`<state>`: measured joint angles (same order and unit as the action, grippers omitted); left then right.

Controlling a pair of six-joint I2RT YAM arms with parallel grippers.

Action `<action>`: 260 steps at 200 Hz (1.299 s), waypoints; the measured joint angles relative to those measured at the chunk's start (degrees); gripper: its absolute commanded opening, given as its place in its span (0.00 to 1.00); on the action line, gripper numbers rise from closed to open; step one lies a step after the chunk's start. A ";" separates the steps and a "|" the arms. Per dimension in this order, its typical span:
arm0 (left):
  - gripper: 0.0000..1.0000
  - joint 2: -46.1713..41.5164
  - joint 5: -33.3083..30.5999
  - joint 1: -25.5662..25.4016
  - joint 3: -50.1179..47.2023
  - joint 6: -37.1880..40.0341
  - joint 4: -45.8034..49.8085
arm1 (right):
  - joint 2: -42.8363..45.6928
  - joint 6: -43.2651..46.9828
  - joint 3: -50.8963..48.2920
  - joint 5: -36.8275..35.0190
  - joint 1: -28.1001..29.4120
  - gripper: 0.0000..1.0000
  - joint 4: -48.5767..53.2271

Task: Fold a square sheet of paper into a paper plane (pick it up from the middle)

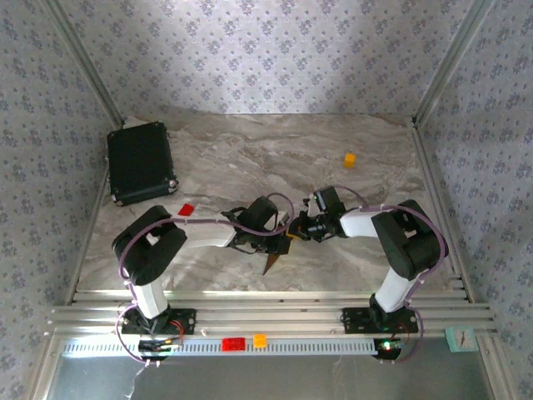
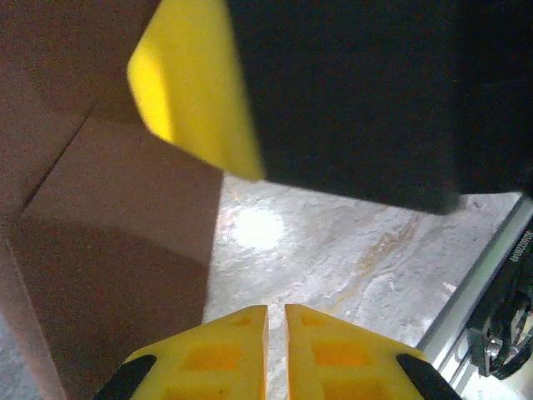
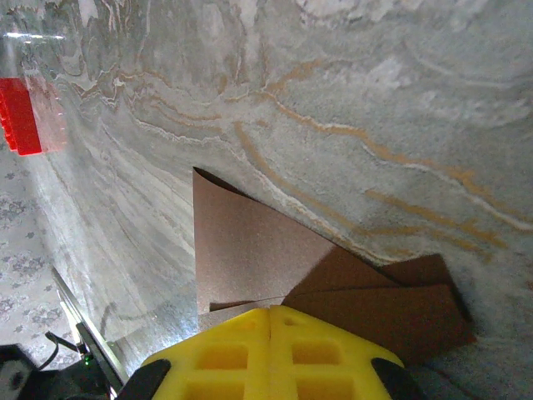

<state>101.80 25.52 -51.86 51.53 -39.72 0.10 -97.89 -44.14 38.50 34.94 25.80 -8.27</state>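
Marble table (image 1: 250, 158) bore black case (image 1: 140, 162) at far-left corner. R. gripper (image 3: 271, 312): jaws fully closed, pinching edge of part-folded brown paper plane (image 3: 250, 242), whose pointed end lay on table near centre, betw. both arms. L. gripper (image 2: 276, 310): jaws a slit apart, empty, beside paper. Red block (image 1: 185, 209) sat left of the grippers; orange block (image 1: 350, 158) far right.

paper plane (image 3: 266, 258) btm behind fingers (image 3: 225, 354); red block (image 3: 18, 117) cropped
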 measured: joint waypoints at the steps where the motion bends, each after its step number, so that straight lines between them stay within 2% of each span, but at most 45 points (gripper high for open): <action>1: 0.13 0.00 0.00 0.00 -0.22 0.00 -0.11 | 0.00 0.00 0.00 0.00 0.00 0.00 0.02; 43: 0.12 -4.46 0.37 -0.26 -8.57 -0.44 -2.89 | 0.02 0.00 0.00 0.00 -0.04 0.00 0.39; 96: 0.11 -14.29 -0.52 -2.93 -16.48 1.79 3.13 | 0.31 0.02 0.00 -0.22 -0.07 0.00 0.85; 122: 0.09 -19.47 -2.19 -3.02 -17.62 2.69 6.82 | 0.39 0.02 0.00 -0.42 -0.07 0.00 0.96; 150: 0.08 -22.82 -3.19 -1.07 -16.87 2.64 5.81 | 0.39 0.00 0.00 -0.42 -0.07 0.00 0.94; 178: 0.08 -17.49 -2.82 2.73 -11.04 2.16 3.50 | 0.39 0.00 0.02 -0.42 -0.04 0.00 0.90; 209: 0.08 -8.79 -1.66 3.10 -3.45 2.19 0.61 | 0.39 -0.02 0.13 -0.39 -0.04 0.00 0.92; 236: 0.08 -3.45 -0.63 3.10 -2.29 1.88 -1.51 | 0.39 -0.04 0.17 -0.37 -0.04 0.00 0.94; 260: 0.03 0.33 -0.42 3.13 -2.29 1.18 -1.42 | 0.50 -0.26 0.17 -0.22 -0.04 0.01 0.94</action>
<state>102.13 25.10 -48.73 49.23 -38.54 -1.32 -97.38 -44.40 38.68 34.72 25.76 -7.33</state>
